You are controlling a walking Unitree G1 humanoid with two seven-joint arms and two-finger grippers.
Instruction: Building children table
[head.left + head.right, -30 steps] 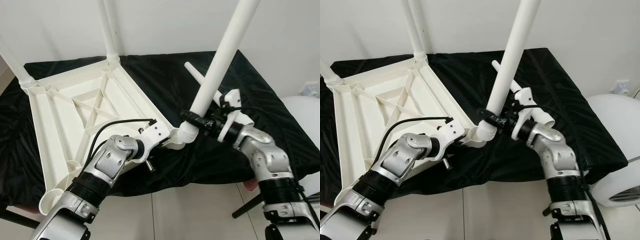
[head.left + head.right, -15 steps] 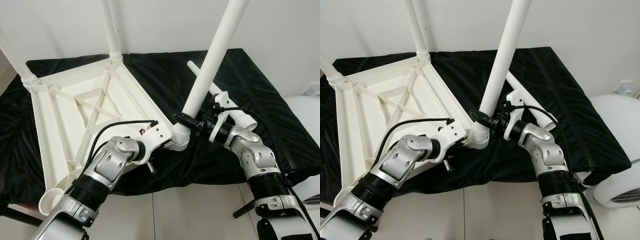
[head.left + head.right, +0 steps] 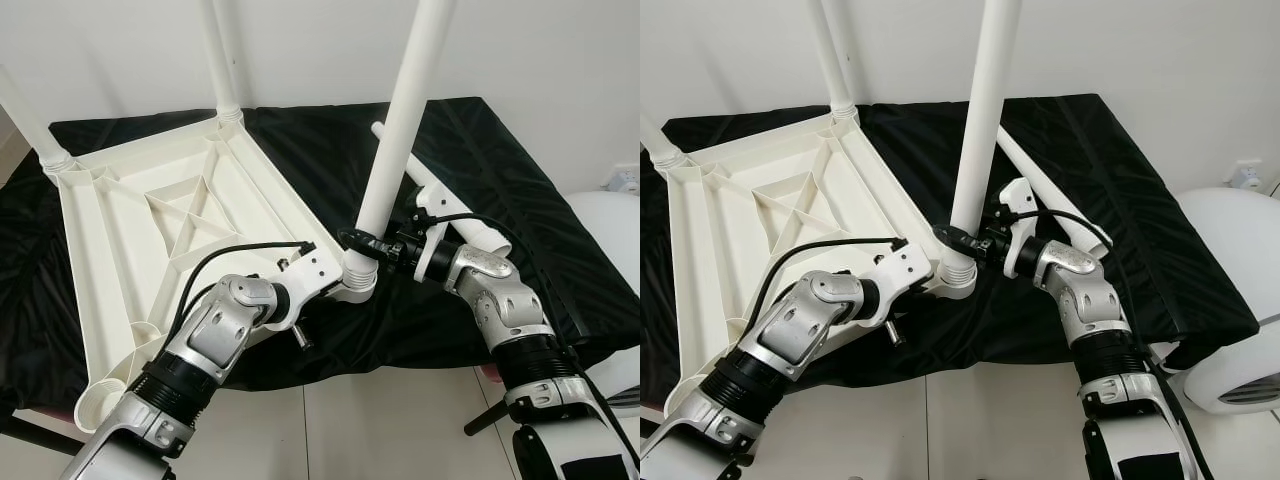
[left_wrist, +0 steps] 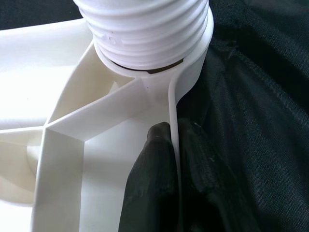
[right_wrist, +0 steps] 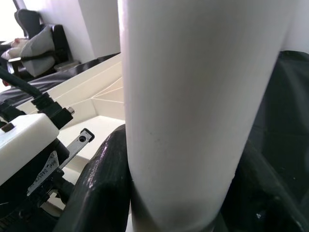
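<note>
An upturned white plastic tabletop [image 3: 150, 230] lies on a black cloth, with two white legs standing at its far corners. A third white leg [image 3: 400, 130] stands nearly upright with its threaded end [image 4: 145, 29] in the near right corner socket [image 3: 355, 285]. My right gripper [image 3: 362, 243] is shut on this leg just above the socket. My left gripper [image 4: 175, 159] is shut on the tabletop's thin rim [image 4: 173, 111] beside that socket. A fourth white leg [image 3: 450, 205] lies loose on the cloth behind the right arm.
The black cloth [image 3: 520, 190] covers a low surface against a white wall. A white rounded object [image 3: 610, 240] stands at the right. Pale tiled floor [image 3: 380, 420] lies in front.
The leg held by my right gripper has swung from a rightward lean to nearly upright over the corner socket. The right arm moved left with it. My left gripper kept its hold.
</note>
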